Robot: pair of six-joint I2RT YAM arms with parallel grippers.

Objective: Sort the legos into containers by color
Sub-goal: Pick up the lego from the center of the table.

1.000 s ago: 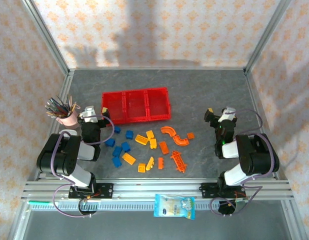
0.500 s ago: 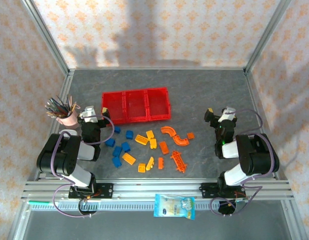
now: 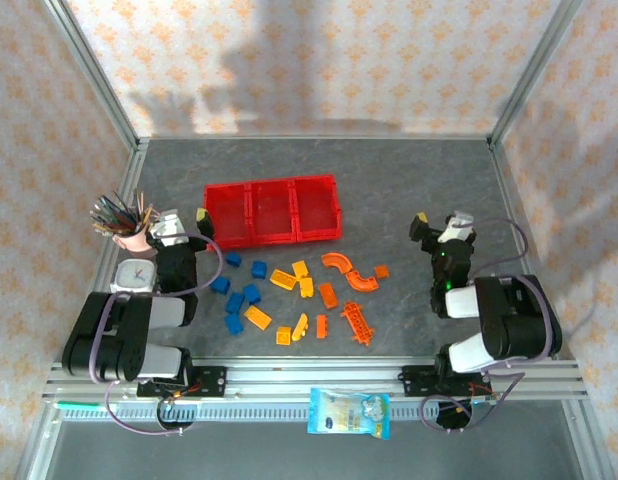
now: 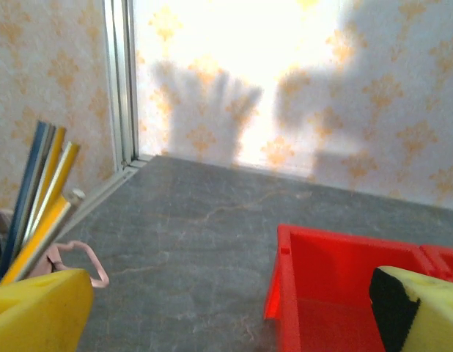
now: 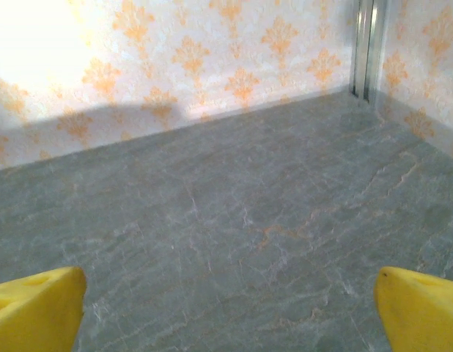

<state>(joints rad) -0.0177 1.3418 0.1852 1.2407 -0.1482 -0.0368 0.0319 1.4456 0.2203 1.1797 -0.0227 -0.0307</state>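
Three joined red containers (image 3: 272, 211) bare inside, legos (image 3: 283, 279) scattered nearby, left claw (image 3: 186, 222) and right claw (image 3: 439, 222) spread apart

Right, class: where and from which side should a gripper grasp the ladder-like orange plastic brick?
Across the middle of the ladder-like orange plastic brick, descending from above: it lies flat, so jaws can close on its two long side rails, probably the narrowest span.

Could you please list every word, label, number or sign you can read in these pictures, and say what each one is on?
None can be read.
The blue and yellow packet on the near rail carries print, too small and blurred to read.
The legos and the red containers show no lettering.
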